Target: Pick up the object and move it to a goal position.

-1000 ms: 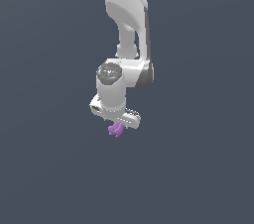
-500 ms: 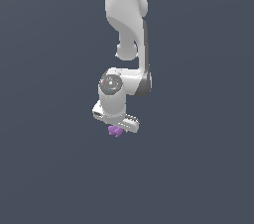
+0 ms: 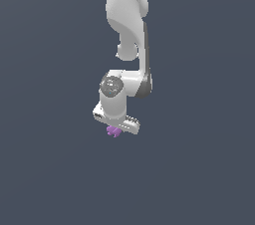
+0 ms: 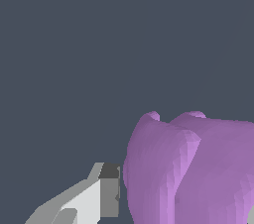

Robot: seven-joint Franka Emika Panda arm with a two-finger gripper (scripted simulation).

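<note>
I have the gripper [image 3: 115,128] clamped on the purple lump [image 4: 193,168], which is still on the surface just beneath it; lifting and carrying to the goal remain, no marker visible.

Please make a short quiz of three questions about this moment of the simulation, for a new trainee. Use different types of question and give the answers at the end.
1. True or false: the purple object sits directly under the white gripper in the exterior view.
2. Multiple choice: in the wrist view, what stands beside the purple object?
A. a red cube
B. a grey and white finger
C. a green bowl
3. Fill in: the surface behind the arm is plain dark ____.

Key
1. True.
2. B.
3. Grey. No goal marker shows in either view.
</note>
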